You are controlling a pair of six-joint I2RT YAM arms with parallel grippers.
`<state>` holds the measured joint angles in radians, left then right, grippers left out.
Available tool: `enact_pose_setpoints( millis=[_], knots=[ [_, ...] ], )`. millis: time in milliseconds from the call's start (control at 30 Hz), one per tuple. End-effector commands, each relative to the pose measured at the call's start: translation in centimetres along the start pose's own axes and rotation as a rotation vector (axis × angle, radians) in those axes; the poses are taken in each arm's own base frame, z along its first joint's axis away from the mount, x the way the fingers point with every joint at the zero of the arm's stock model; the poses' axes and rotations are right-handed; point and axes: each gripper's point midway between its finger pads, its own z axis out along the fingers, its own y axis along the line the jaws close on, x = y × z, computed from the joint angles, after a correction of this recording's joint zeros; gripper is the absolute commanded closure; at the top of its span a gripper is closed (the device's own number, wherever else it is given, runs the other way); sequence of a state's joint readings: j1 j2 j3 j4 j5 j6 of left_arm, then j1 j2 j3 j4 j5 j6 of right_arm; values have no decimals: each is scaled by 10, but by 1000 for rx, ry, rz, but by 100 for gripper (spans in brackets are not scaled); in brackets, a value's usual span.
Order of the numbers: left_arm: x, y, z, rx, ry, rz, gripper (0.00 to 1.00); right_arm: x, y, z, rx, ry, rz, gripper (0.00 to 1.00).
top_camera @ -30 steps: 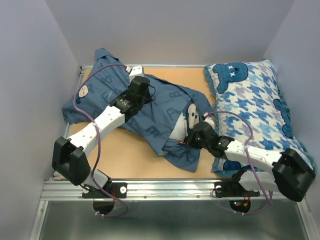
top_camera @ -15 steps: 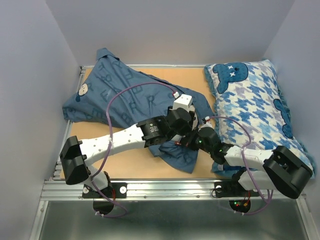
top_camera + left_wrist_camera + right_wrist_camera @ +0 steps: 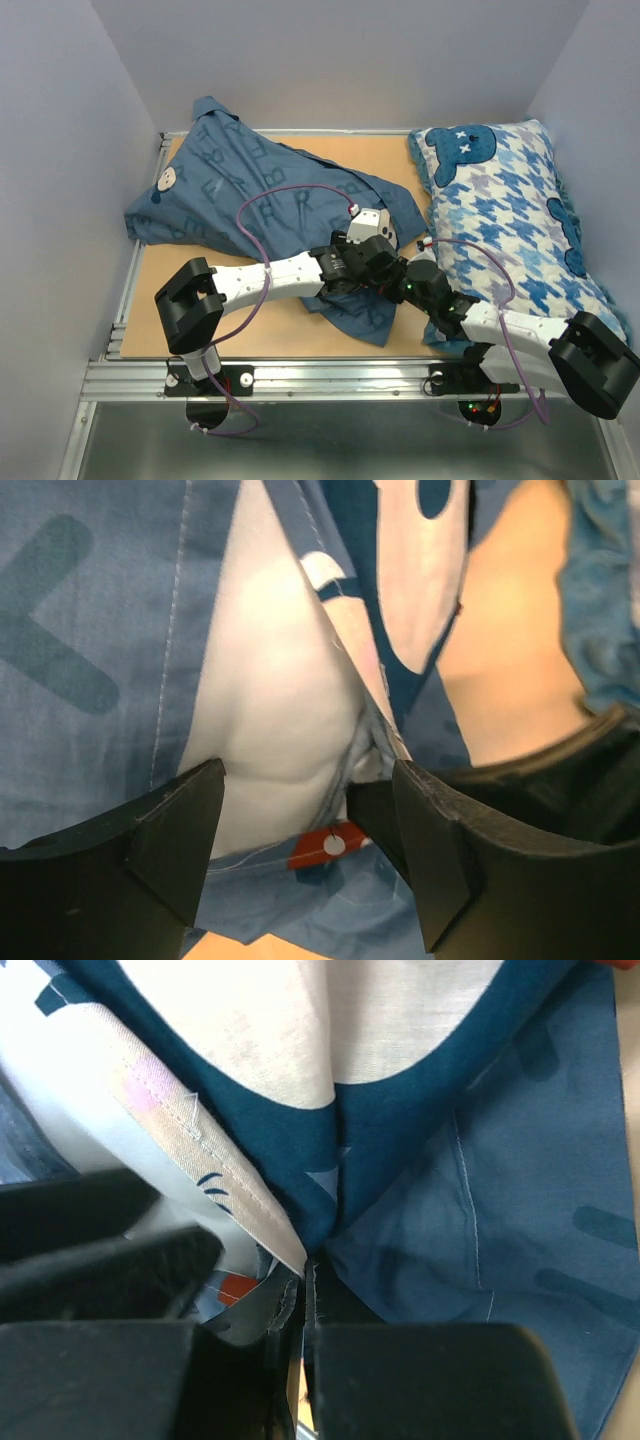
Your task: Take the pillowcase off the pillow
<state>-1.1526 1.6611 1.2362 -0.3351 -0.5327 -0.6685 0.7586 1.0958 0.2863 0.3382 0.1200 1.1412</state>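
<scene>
The slate-blue pillowcase lies wrinkled from the back left corner to the table's middle. Its open end is near the centre front, where both grippers meet. My left gripper hangs open over that opening. In the left wrist view its gripper straddles the bare white end of the pillow, with a red tag below it. My right gripper is shut on the pillowcase hem, right beside the left fingers. From above, the right gripper shows, while the pillow is hidden under fabric and arms.
A blue-and-white houndstooth pillow with cartoon heads fills the right side of the table, touching the right arm. Grey walls close in on the left, back and right. Bare wooden board shows at the front left.
My left arm swung from the pillowcase's back left part over to its open end and opened its gripper. The right gripper stayed pinched on the hem.
</scene>
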Motion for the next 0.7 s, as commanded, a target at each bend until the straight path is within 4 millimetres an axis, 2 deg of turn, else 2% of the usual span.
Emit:
enact_pose_setpoints(
  millis=[0, 133, 267, 367, 400, 500, 600, 667],
  knots=[
    [-36, 32, -2, -197, -118, 13, 18, -2, -23, 3, 90, -22, 9, 99],
    [-47, 55, 0, -291, -133, 36, 17, -3, -23, 2, 93, -25, 7, 99],
    [-48, 78, 9, -389, -113, 108, 16, -4, -23, 2, 95, -30, 5, 99],
    [-44, 79, 18, -364, -74, 158, 16, -4, -25, 2, 103, -29, 2, 99],
    [-47, 66, 17, -292, -77, 137, 17, -6, -22, 2, 98, -32, 0, 99],
    [-54, 46, 6, -204, -92, 130, 17, -7, -22, 3, 106, -33, -11, 99],
    [-59, 33, 1, -177, -96, 150, 16, -8, -22, 5, 113, -34, -22, 99],
    [-55, 27, 2, -169, -86, 179, 16, -9, -21, 6, 113, -34, -26, 99]
  ],
)
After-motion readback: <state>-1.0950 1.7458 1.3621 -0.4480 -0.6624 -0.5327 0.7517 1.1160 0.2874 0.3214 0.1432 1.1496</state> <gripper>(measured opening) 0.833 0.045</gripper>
